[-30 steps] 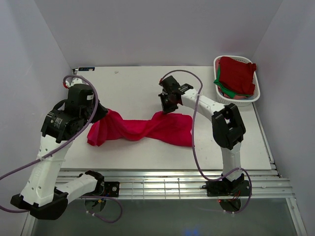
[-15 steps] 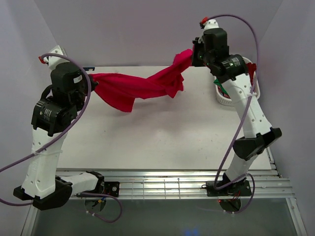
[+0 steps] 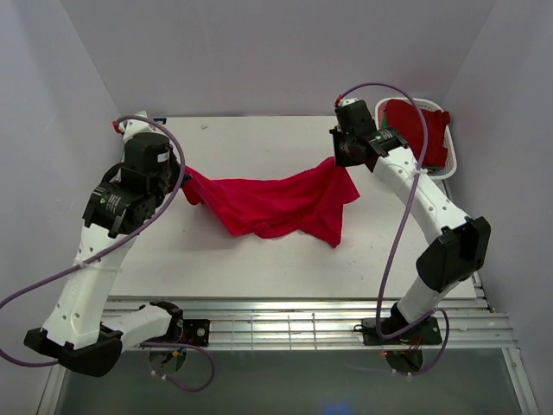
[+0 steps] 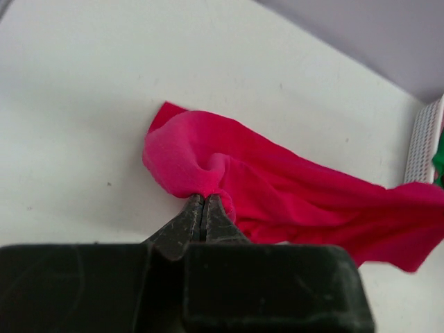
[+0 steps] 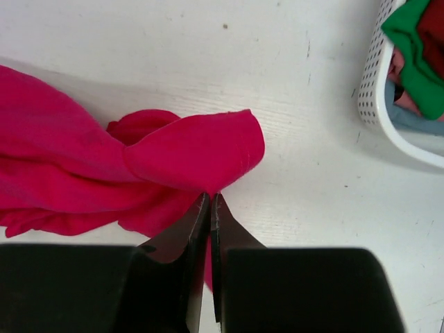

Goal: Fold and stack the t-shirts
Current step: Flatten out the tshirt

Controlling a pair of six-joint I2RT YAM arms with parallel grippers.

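- Lowered from its earlier high lift, the crimson soft cloth t-shirt (image 3: 278, 204) sagged over the middle of the white desk (image 3: 259, 264).
- Left gripper (image 4: 202, 201) and right gripper (image 5: 210, 200) each pinched one end, jaws pressed together on cloth.

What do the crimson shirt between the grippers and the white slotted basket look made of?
Crimson t-shirt: soft matte knit cloth, perhaps cotton; it sags and bunches into folds. White slotted basket: rigid plastic by its look, smooth finish, with moulded rows of small slots.
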